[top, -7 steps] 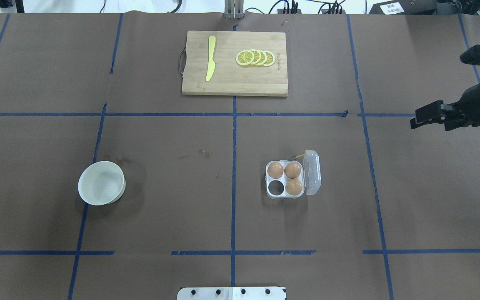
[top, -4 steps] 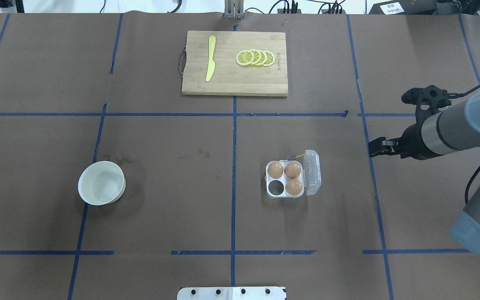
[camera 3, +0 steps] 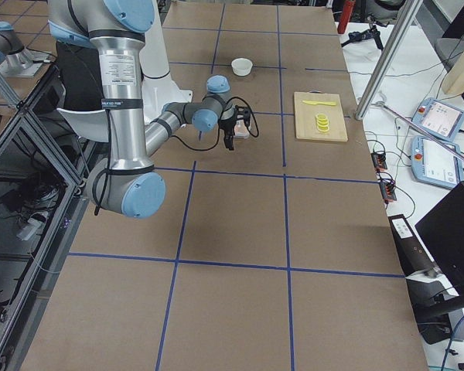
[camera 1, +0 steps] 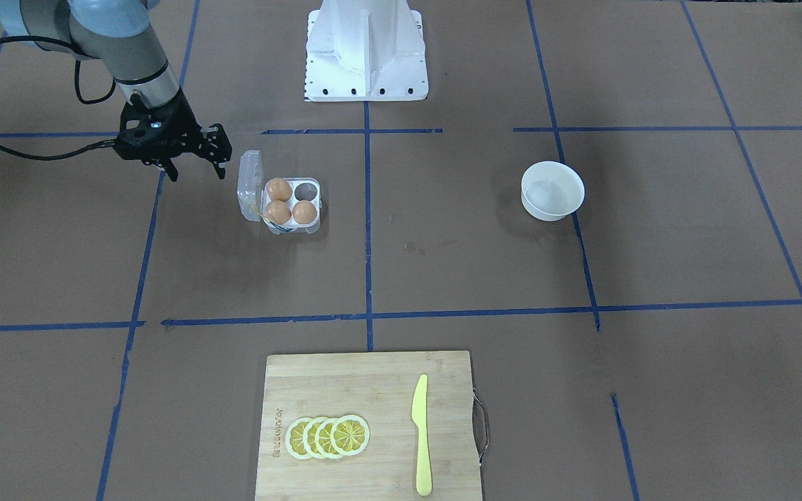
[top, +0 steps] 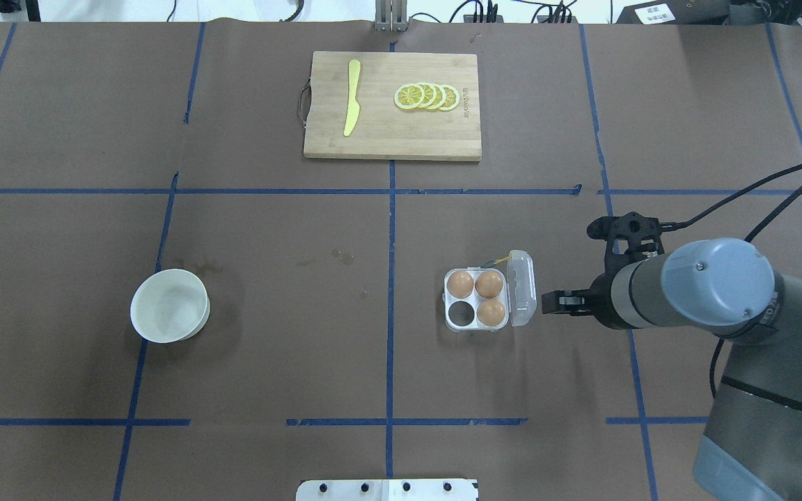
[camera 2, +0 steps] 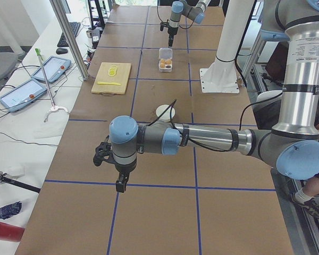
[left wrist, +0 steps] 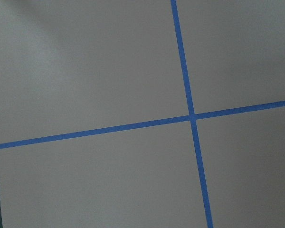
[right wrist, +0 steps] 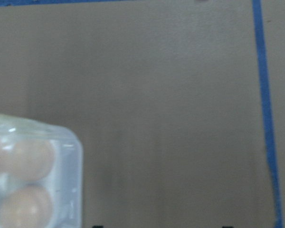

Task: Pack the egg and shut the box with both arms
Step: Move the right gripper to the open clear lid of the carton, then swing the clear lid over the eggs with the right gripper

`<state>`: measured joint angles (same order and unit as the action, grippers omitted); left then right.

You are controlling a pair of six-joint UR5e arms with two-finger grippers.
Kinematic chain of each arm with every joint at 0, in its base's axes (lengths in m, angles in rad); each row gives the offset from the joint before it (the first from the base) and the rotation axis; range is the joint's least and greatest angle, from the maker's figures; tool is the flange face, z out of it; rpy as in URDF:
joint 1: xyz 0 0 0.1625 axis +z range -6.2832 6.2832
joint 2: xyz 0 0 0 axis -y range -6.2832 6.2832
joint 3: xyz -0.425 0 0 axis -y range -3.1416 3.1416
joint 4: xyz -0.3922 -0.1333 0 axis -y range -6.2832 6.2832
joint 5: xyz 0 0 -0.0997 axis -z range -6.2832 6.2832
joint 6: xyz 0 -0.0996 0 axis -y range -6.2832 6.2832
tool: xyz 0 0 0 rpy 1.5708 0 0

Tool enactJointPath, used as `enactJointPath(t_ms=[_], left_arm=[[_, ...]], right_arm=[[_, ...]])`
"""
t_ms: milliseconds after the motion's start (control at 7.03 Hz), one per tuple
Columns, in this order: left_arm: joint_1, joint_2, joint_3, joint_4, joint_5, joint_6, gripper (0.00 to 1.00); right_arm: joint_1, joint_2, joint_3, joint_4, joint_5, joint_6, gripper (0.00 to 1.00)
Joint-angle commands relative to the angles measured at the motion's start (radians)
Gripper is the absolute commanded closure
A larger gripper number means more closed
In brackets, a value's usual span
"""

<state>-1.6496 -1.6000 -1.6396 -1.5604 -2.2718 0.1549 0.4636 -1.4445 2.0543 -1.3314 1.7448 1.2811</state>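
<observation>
Approach step, seemingly: right end effector (camera 1: 196, 170) open, empty, beside the lid (top: 523, 289) of the box (top: 447, 313). Next — hook behind lid, tip gently.

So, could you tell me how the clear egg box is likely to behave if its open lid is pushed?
Likely light and apt to slide: the box is thin clear plastic with three eggs, one cup empty. Its lid, standing open on the hinge, would probably flex and swing shut. The right gripper alone might skid the box.
</observation>
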Motion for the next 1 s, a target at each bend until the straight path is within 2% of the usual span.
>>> enactJointPath(t_ms=[0,142,284,426,853], left_arm=[[-0.001,0.000,0.000,-0.001,0.000,0.000,0.00],[0.001,0.000,0.000,-0.003,0.000,0.000,0.00],[-0.001,0.000,-0.002,-0.003,-0.002,0.000,0.00],[-0.001,-0.002,0.000,-0.003,-0.002,0.000,0.00],[-0.001,0.000,0.000,-0.003,0.000,0.000,0.00]], right_arm=[[-0.063,0.192,-0.049,-0.055,-0.053,0.105,0.13],[-0.059,0.281,-0.048,-0.149,-0.054,0.107,0.12],[-0.021,0.283,-0.042,-0.161,-0.038,0.095,0.11],[0.030,0.274,-0.040,-0.166,0.000,0.074,0.00],[0.241,0.225,-0.037,-0.228,0.184,-0.201,0.00]])
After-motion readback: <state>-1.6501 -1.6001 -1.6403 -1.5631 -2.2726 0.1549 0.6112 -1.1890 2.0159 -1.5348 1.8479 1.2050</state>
